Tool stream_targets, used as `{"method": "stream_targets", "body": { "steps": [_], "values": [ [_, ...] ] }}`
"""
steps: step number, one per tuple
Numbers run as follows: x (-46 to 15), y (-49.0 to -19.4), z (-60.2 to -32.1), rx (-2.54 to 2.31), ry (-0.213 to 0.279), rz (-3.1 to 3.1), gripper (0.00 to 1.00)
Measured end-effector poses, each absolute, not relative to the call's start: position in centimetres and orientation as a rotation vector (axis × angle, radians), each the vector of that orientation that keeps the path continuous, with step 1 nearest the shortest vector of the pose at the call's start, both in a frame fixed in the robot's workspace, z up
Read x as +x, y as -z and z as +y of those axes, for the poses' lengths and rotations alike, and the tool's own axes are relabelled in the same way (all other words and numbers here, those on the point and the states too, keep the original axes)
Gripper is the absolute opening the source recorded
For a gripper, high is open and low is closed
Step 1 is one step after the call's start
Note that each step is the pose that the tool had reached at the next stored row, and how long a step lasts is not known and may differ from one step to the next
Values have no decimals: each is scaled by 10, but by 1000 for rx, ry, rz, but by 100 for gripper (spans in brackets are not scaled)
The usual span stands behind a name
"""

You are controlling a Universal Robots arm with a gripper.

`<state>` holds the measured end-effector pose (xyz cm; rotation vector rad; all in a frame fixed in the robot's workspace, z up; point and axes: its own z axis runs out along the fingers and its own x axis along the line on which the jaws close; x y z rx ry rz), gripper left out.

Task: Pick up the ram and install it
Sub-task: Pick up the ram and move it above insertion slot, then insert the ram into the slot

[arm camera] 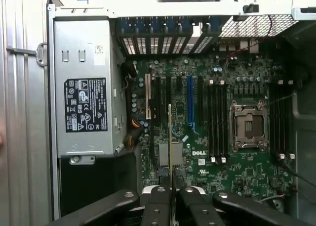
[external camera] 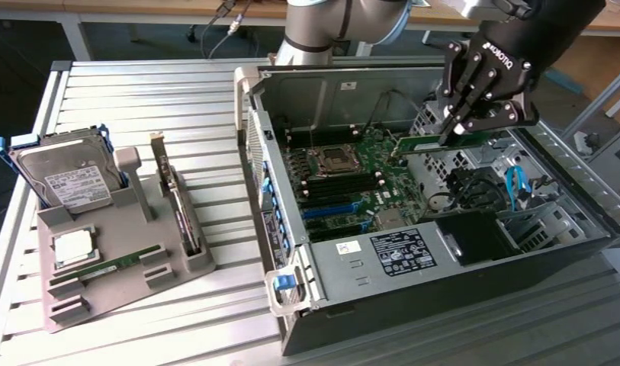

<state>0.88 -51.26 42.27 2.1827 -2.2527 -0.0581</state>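
Where its black, jointed metal fingers come together, the gripper (external camera: 455,134) is clamped on the middle of the ram (external camera: 424,144), a long, flat green stick held above the motherboard (external camera: 355,183) and seated in no slot. From the wrist view, the ram (arm camera: 170,137) reads as a thin edge between the white slot (arm camera: 147,95) and the blue slot (arm camera: 189,100), apart from the black memory slots (arm camera: 216,122) beside the square processor socket (arm camera: 249,124). The open sheet-steel case (external camera: 289,297) leaves room overhead; the grey power supply (external camera: 401,252) fills its near end. Well apart, at the exterior view's left, a grey moulded tray (external camera: 187,267) rests on the slatted metal table (external camera: 136,91).
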Motion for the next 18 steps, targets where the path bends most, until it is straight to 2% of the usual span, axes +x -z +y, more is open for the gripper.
{"method": "stream_targets", "body": {
  "steps": [18],
  "values": [
    [24, -422, -512, 2183, 58, -2253, 13]
  ]
}}
